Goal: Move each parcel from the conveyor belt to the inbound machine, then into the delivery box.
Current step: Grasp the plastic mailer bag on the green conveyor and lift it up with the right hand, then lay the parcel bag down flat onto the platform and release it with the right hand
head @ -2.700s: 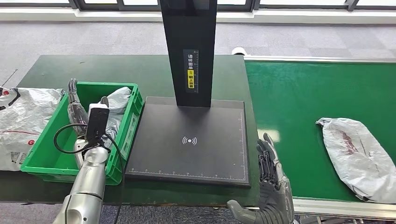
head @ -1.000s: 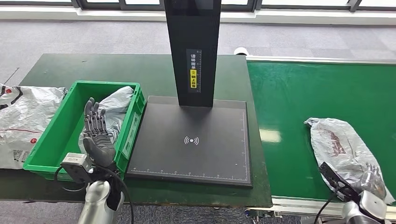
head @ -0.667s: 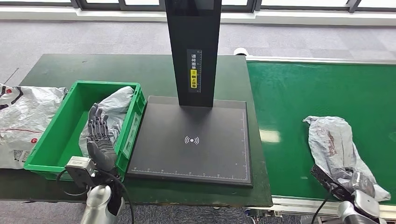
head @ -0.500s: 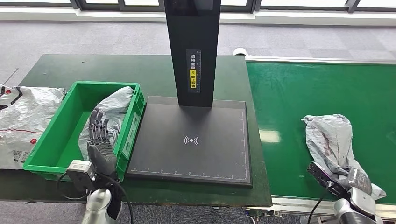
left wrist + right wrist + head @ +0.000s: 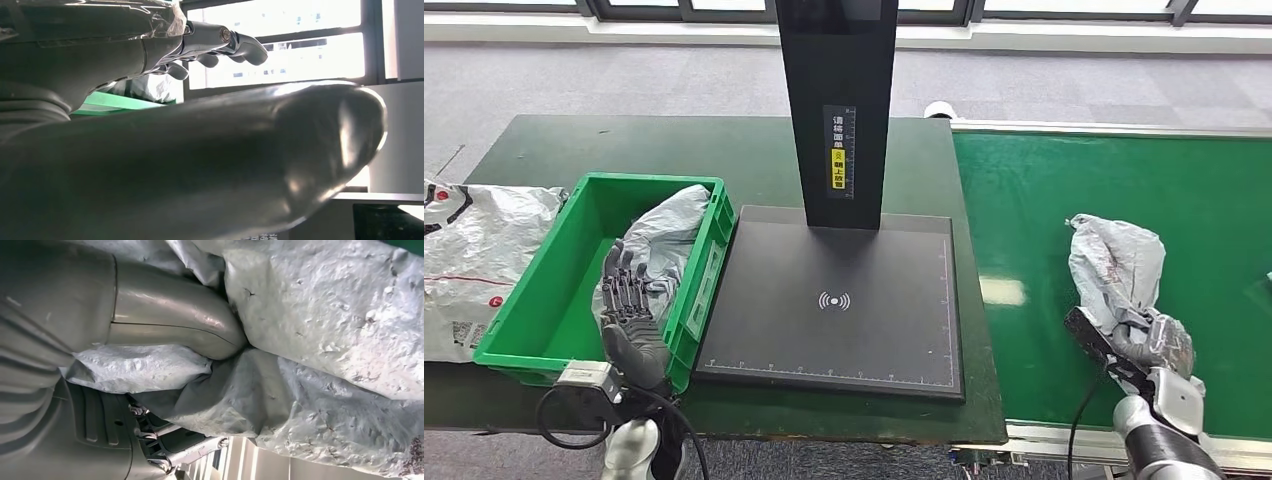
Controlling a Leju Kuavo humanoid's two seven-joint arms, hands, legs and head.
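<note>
A crumpled grey parcel (image 5: 1116, 268) stands lifted over the green conveyor belt (image 5: 1044, 200) at the right; my right hand (image 5: 1159, 345) grips its lower end. The right wrist view shows the thumb (image 5: 170, 320) pressed into the parcel's (image 5: 325, 340) wrinkled plastic. The black inbound machine's plate (image 5: 834, 300) lies in the middle with its tall post (image 5: 836, 100) behind. The green delivery box (image 5: 544, 300) at the left holds another grey parcel (image 5: 669, 225). My left hand (image 5: 629, 310) hovers at the box's near right corner, fingers spread and holding nothing; in the left wrist view its fingers (image 5: 220, 42) are apart.
More grey and white parcels (image 5: 469, 260) lie on the dark green table (image 5: 644, 150) left of the box. A black cable (image 5: 564, 410) loops at my left wrist. Grey floor and windows lie beyond the table.
My right hand came in from below, closed on the parcel's near end and lifted and bunched it toward the left. My left hand drew back from inside the box toward its near corner.
</note>
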